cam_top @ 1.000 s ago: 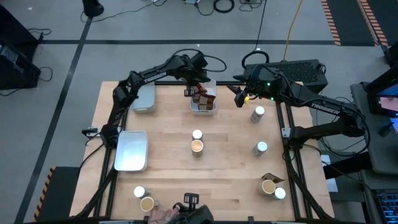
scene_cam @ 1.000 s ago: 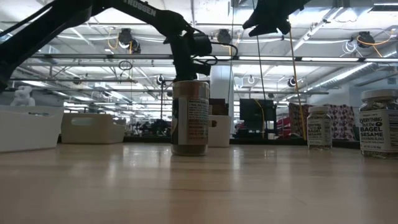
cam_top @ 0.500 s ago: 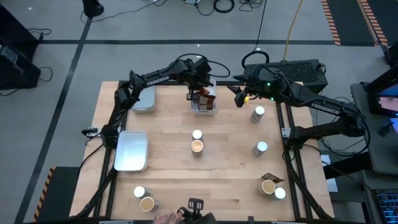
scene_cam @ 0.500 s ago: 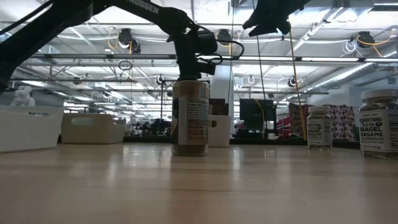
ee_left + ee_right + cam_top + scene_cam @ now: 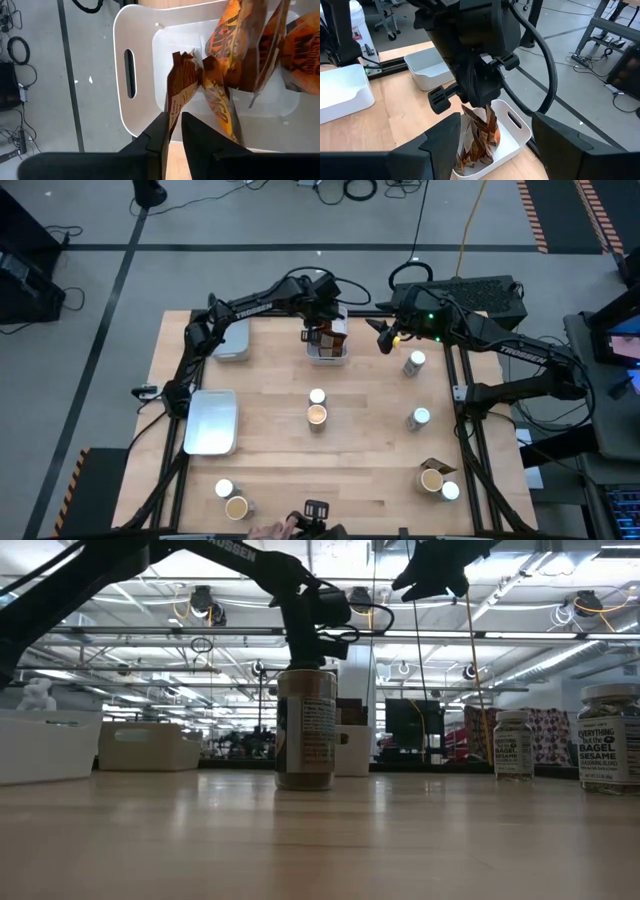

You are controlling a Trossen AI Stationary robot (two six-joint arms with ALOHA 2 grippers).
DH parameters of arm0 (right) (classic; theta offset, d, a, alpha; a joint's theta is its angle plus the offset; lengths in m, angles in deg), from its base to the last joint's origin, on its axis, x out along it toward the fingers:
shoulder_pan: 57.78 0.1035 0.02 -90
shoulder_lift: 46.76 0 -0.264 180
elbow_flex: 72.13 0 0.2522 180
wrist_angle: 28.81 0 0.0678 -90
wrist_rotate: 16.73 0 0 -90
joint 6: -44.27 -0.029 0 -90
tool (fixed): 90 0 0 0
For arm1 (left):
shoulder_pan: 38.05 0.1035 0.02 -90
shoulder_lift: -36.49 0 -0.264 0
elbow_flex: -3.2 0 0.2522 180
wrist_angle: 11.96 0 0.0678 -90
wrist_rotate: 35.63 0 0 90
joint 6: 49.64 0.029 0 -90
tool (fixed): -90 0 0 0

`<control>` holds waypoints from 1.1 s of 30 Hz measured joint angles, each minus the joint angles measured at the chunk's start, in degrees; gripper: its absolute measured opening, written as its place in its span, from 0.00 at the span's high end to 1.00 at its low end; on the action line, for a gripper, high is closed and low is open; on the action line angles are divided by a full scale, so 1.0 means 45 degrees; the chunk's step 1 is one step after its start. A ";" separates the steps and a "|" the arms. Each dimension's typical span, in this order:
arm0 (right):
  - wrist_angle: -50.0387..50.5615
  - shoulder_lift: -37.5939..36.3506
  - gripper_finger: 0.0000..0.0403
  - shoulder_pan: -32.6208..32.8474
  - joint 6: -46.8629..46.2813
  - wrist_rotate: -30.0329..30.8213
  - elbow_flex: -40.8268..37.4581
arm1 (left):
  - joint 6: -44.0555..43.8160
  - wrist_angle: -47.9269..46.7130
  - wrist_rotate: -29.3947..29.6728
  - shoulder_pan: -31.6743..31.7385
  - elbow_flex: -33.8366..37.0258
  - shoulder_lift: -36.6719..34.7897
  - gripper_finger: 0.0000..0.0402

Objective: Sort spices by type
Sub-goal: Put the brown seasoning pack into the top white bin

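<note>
My left gripper (image 5: 322, 330) hangs over the small white bin (image 5: 327, 352) at the table's far middle, just opening around a dark brown packet (image 5: 182, 82). Other orange-brown packets (image 5: 235, 40) stand in that bin. White-topped jars (image 5: 317, 395) (image 5: 415, 360) (image 5: 420, 418) and tan-topped jars (image 5: 317, 415) (image 5: 432, 479) stand on their bases about the table. My right gripper (image 5: 385, 338) is raised at the far right, open, with nothing between its fingers (image 5: 442, 142). My left gripper has the packet's top edge (image 5: 173, 109) between its two fingers, which come from above, slanting down. The packet hangs below the fingers, down inside the bin beside the other packets. Whether its lower end rests on the bin's floor, I cannot tell.
Two larger white trays sit on the left side, one at the far left (image 5: 232, 338) and one at mid left (image 5: 211, 421). A white-topped and a tan-topped jar (image 5: 230, 498) stand near the front left. A person's hand (image 5: 268, 529) shows at the near edge.
My left gripper has moved only slightly, staying over the bin. The person's hand at the near edge has shifted only slightly.
</note>
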 joint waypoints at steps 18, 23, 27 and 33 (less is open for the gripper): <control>0.0003 0.0000 0.44 0.0000 0.0002 0.0000 0.0000 | -0.0003 0.0959 -0.0381 0.0191 -0.0005 -0.0335 0.78; 0.0045 0.0000 0.44 0.0008 -0.0059 -0.0002 0.0000 | -0.0237 0.1522 -0.2179 0.0519 -0.0010 -0.0379 0.78; 0.0214 0.0000 0.44 0.0009 -0.0091 -0.0005 0.0005 | -0.0346 0.1918 -0.2633 0.0830 -0.0010 -0.0379 0.78; 0.0241 0.0000 0.44 0.0010 -0.0099 -0.0005 0.0000 | -0.0752 0.1924 -0.3588 0.1303 -0.0010 -0.0379 0.78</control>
